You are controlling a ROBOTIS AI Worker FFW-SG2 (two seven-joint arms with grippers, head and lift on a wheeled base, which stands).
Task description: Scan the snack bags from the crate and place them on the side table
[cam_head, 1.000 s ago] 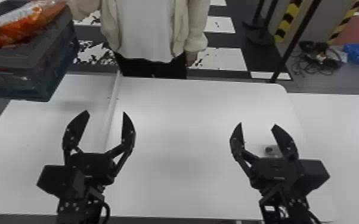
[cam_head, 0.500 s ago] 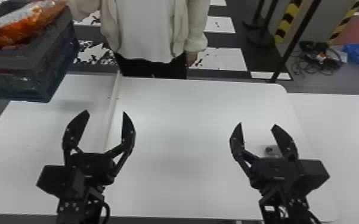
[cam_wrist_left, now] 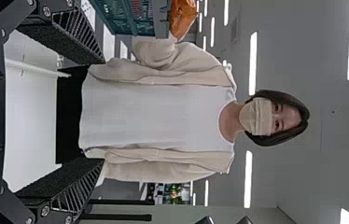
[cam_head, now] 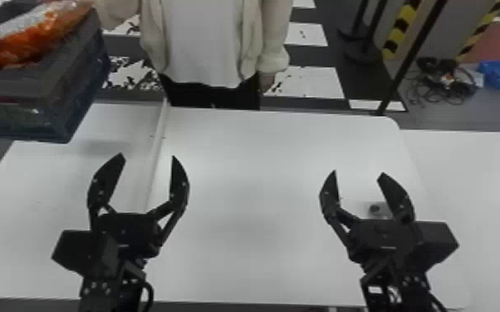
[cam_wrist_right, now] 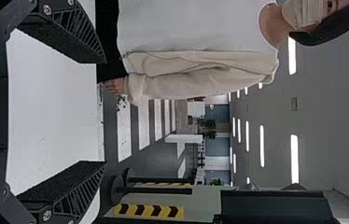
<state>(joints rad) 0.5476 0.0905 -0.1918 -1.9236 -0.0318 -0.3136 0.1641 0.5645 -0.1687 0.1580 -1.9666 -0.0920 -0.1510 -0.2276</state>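
Observation:
My left gripper [cam_head: 147, 155] is over the left-centre of the white table [cam_head: 236, 257], fingers apart and holding nothing. Farther right, my right gripper [cam_head: 359, 172] is likewise open. In the wrist views, the left gripper [cam_wrist_left: 105, 112] and the right gripper [cam_wrist_right: 106, 112] each have a gap between their fingers. A dark crate [cam_head: 83, 70] is at the head view's upper left, beyond the left gripper, with an orange and silver snack bag [cam_head: 33, 35] on top. The left wrist view catches the crate [cam_wrist_left: 137, 16] and orange bag [cam_wrist_left: 182, 18]. A person's sleeve [cam_wrist_left: 156, 51] reaches to the crate.
A raised white strip [cam_head: 155, 149] runs along the table left of centre. Beside the right gripper is a small grey item with a dark knob [cam_head: 376, 208]. A person stands at the far edge; another white surface [cam_head: 477, 178] adjoins on the right.
The crate and the bag on it have shifted very slightly at the upper left. Both arms have kept still, their grippers open throughout.

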